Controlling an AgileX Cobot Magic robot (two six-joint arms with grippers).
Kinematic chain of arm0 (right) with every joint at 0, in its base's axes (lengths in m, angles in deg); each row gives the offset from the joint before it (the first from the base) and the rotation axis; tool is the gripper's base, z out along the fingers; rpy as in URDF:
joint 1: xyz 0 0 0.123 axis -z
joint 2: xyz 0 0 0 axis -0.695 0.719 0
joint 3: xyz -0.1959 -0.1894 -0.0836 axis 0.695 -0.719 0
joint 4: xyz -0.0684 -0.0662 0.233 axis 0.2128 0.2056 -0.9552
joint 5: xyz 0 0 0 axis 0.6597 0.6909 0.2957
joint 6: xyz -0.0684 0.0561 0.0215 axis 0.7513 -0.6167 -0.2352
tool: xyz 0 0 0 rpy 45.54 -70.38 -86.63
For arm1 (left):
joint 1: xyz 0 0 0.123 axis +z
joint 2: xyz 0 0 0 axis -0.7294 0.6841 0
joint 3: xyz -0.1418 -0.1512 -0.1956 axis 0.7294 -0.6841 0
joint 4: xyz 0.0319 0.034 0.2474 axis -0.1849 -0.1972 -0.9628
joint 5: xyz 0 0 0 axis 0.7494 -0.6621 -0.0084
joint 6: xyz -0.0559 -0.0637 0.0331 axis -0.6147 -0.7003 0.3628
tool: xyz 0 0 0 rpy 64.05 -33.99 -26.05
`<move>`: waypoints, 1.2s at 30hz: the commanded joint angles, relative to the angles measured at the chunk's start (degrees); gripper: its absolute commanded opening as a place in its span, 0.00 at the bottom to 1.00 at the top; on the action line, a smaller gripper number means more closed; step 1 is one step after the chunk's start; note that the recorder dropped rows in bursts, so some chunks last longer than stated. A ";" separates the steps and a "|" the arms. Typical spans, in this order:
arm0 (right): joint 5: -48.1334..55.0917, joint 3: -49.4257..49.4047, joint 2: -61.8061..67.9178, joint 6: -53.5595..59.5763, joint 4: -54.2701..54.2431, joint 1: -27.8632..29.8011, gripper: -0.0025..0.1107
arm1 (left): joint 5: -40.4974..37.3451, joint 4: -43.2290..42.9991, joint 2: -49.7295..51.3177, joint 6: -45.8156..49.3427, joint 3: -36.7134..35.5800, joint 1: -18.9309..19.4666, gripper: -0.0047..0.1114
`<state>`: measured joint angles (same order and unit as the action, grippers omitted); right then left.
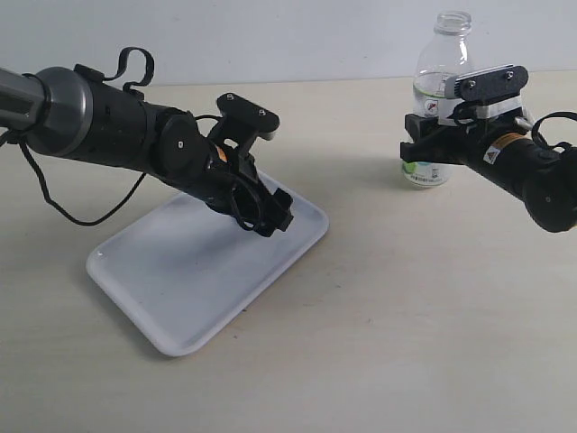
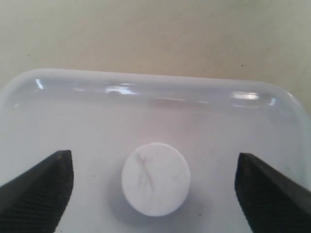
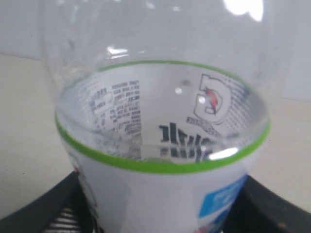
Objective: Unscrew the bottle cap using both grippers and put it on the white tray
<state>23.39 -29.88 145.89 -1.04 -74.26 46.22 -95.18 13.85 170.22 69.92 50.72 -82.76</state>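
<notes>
The white bottle cap [image 2: 155, 178] lies flat on the white tray [image 2: 146, 111], apart from both fingers [image 2: 39, 189] of my left gripper [image 2: 155, 199]. That gripper is open and straddles the cap. In the exterior view the left gripper [image 1: 270, 221] hovers low over the tray [image 1: 180, 280] near its far right corner and hides the cap. The clear bottle [image 1: 442, 72] stands upright at the back right with its neck uncapped. My right gripper [image 1: 424, 144] is shut on the labelled lower body of the bottle [image 3: 160, 121], with a black finger [image 3: 43, 213] on either side.
The tray's raised rim [image 2: 146, 80] lies just beyond the cap. Around the tray and the bottle is bare beige tabletop [image 1: 406, 316]. A pale wall [image 1: 288, 36] rises behind the table.
</notes>
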 commanded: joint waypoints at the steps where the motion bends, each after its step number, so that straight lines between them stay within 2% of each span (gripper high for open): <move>1: -0.49 0.43 -0.25 -0.12 0.57 0.26 0.66 | 0.61 0.53 -0.51 -0.51 -0.26 -0.03 0.78; 8: -0.49 0.31 -0.63 -0.12 0.45 0.26 0.76 | 0.60 0.53 -0.62 -0.51 -0.26 -0.03 0.78; 12: 10.15 0.31 -5.61 -0.12 0.59 0.26 0.78 | 0.84 0.53 -2.60 -0.51 -0.82 -0.03 0.78; 27: 40.96 -0.41 -18.14 -1.80 2.01 -0.24 0.78 | 17.17 0.53 -9.81 -0.56 -10.88 -0.03 0.78; 36: 42.92 -10.01 -27.66 -5.52 1.90 -0.24 0.78 | 27.95 0.53 -13.64 -1.90 -16.69 -0.03 0.78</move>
<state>65.76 -36.70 122.01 -5.52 -72.70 46.11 -71.70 13.85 158.42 69.10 36.10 -82.76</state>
